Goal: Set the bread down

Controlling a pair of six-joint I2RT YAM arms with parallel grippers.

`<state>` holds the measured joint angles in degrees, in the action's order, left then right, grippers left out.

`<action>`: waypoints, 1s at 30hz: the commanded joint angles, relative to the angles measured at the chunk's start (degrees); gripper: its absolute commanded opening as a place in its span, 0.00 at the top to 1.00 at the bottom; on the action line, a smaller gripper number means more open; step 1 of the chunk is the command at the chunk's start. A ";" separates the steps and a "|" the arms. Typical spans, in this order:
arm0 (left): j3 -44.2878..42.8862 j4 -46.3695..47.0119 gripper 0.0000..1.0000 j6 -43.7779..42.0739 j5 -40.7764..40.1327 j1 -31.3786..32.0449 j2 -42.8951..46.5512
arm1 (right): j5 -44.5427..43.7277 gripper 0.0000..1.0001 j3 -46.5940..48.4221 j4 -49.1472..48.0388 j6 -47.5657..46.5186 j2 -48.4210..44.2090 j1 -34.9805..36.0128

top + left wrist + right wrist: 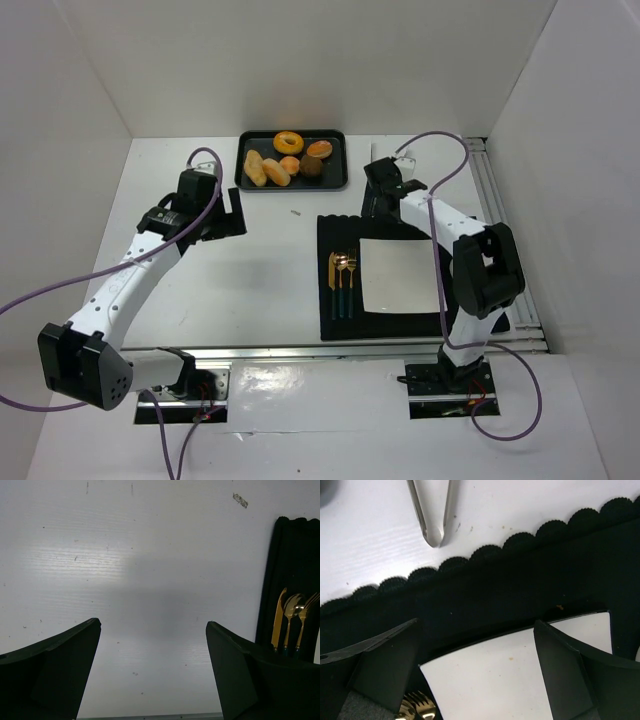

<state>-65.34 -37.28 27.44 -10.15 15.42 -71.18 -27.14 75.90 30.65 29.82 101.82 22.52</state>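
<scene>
Found left pincer [228,212] spread wide, empty, above bare desk [250,280]. Found right pincer [380,190] equally wide, empty, above far edge of plate [400,275]. Located bread [268,170] on tray [338,181]: beyond and right of left pincer, beyond and left of right pincer. Noted long rolls lying slantwise. Judged left pincer nearer; forward-right reach indicated.

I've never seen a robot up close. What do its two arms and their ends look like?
Both the left arm and right arm are slim white segments joined by chunky black joints, each trailed by a looping purple cable. The left tool and right tool each have two flat, wedge-shaped black fingers.
</scene>
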 commanded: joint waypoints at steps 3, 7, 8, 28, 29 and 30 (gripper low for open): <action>-0.05 3.26 0.00 1.04 -1.62 0.14 0.16 | -0.89 0.00 -2.42 -4.11 -2.31 -7.06 0.68; 0.47 3.26 0.00 1.04 -1.62 0.14 0.16 | -3.10 0.00 -5.74 -7.34 -2.84 -10.58 0.68; 0.48 3.26 0.00 1.56 -1.10 0.14 0.77 | -2.49 0.00 -6.63 -8.76 -3.62 -11.20 0.68; 1.01 3.26 0.00 2.62 0.84 0.14 0.78 | 10.08 0.00 19.99 -10.96 -11.89 22.88 -6.35; 1.01 3.26 0.00 2.62 0.84 0.14 0.78 | 10.08 0.00 20.95 -10.97 -11.89 23.94 -6.87; 1.01 3.26 0.00 2.62 0.84 0.14 0.17 | 9.30 0.00 22.44 -10.97 -11.89 24.99 -6.88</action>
<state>-64.45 -35.48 28.95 -9.61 15.42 -71.11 -17.08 93.73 20.67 19.59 124.77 16.29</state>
